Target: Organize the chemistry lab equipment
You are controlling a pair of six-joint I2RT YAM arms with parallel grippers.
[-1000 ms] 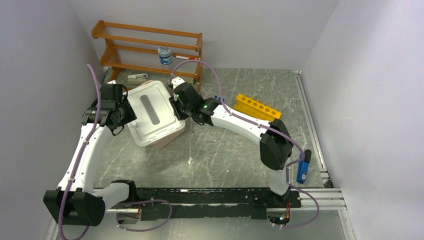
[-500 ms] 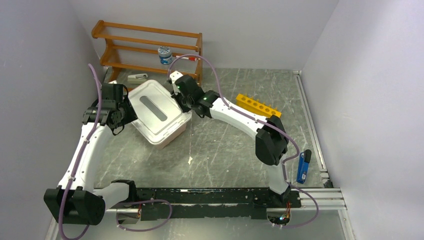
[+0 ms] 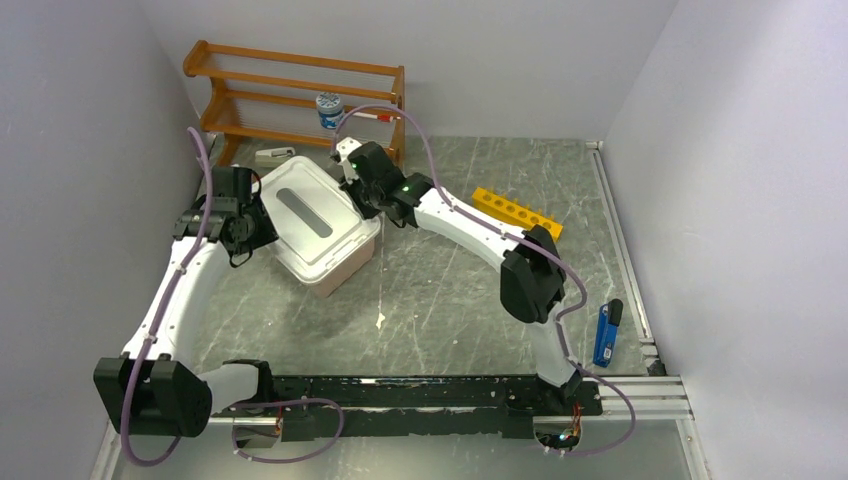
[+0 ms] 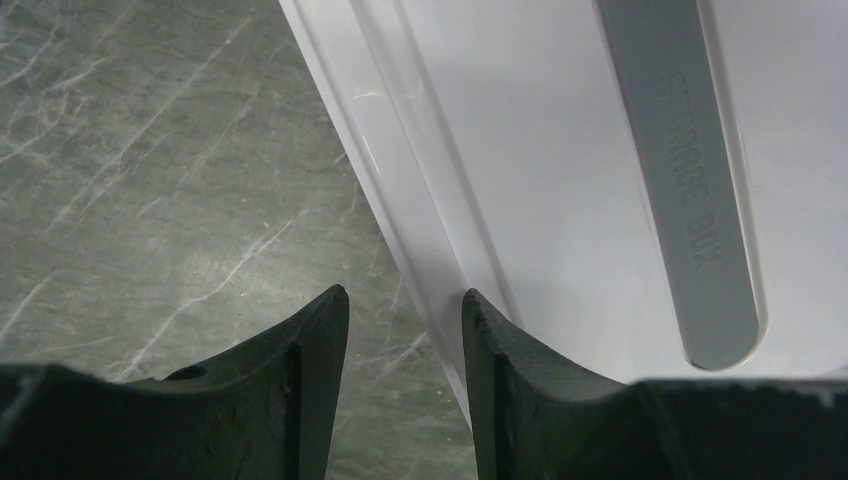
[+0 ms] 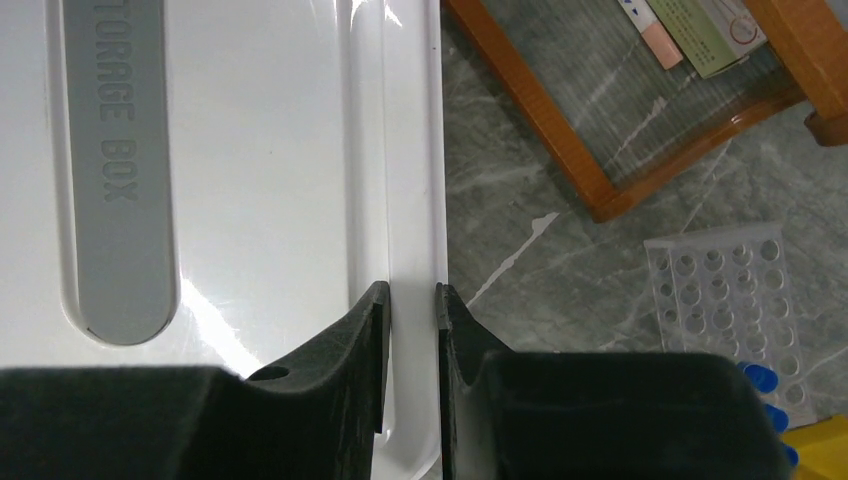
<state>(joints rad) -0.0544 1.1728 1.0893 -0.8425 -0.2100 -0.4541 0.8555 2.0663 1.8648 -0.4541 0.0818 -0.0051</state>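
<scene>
A storage box (image 3: 338, 268) carries a white lid (image 3: 310, 220) with a grey handle strip (image 4: 680, 180). My right gripper (image 5: 411, 287) is shut on the lid's rim (image 5: 412, 150) at its far right side, one finger on each face. At the lid's left edge (image 4: 400, 190), my left gripper (image 4: 404, 292) is open; the rim lies just inside its right finger and the floor shows through the gap. In the top view the left gripper (image 3: 262, 226) and right gripper (image 3: 357, 195) flank the lid. A yellow holed rack (image 3: 515, 212) lies to the right.
A wooden shelf (image 3: 300, 95) at the back holds a blue-capped jar (image 3: 328, 110); its frame (image 5: 560, 130) passes close to my right gripper. A clear holed rack (image 5: 725, 285) with blue caps (image 5: 760, 380) lies beside it. A blue tool (image 3: 604, 335) lies at the right rail, and a small pale object (image 3: 273, 155) by the shelf.
The lid has turned and shifted toward the back, from askew to lined up over the box. My right arm moved with it, and its jaws narrowed onto the rim.
</scene>
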